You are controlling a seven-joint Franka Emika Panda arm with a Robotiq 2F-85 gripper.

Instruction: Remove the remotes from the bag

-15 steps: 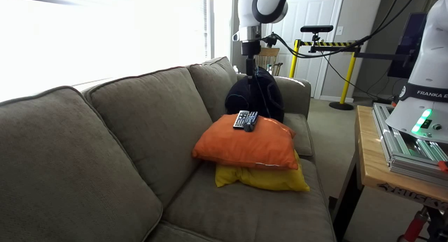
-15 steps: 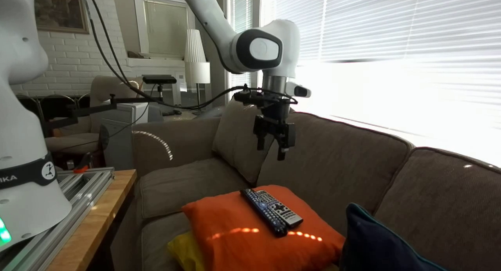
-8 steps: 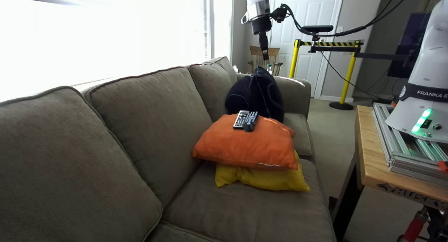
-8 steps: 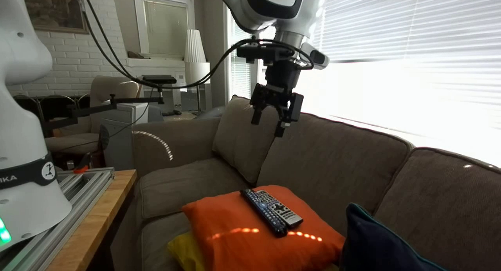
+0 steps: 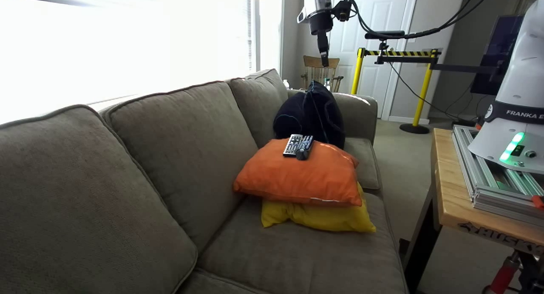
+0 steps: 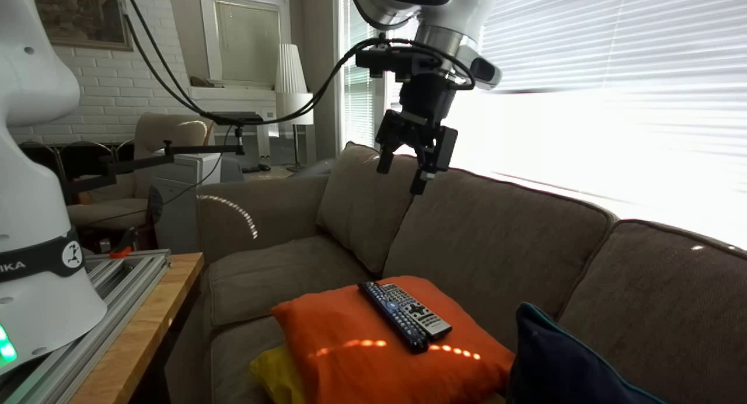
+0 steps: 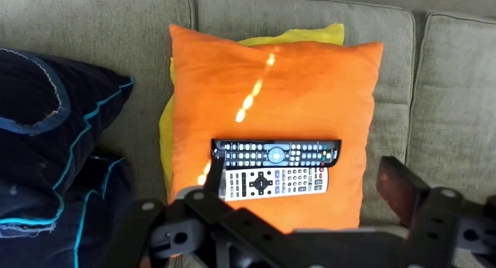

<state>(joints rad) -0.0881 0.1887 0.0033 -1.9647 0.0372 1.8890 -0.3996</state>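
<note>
Two remotes lie side by side on the orange pillow: a black one (image 7: 248, 155) and a silver-faced one with dark buttons (image 7: 286, 182). They also show in both exterior views, the black remote (image 6: 394, 315) (image 5: 304, 148) touching or nearly touching the silver remote (image 6: 423, 315) (image 5: 292, 145). The dark navy bag (image 5: 314, 115) is slumped on the sofa beside the pillow; part of it shows in an exterior view (image 6: 563, 363) and at the left of the wrist view (image 7: 89, 93). My gripper (image 6: 401, 179) (image 5: 324, 63) (image 7: 302, 171) is open and empty, high above the sofa, fingers pointing down and slightly tilted.
The orange pillow (image 5: 289, 177) lies on a yellow pillow (image 5: 318, 217) on the grey-brown sofa (image 5: 178, 158). The sofa backrest runs along the window. A wooden table (image 5: 450, 179) bears the robot base. Cables (image 6: 327, 94) hang from the wrist.
My gripper has risen well above the sofa and tilted, with most of the rise before half a second ago. It stays open. The remotes, pillows and bag have not moved.
</note>
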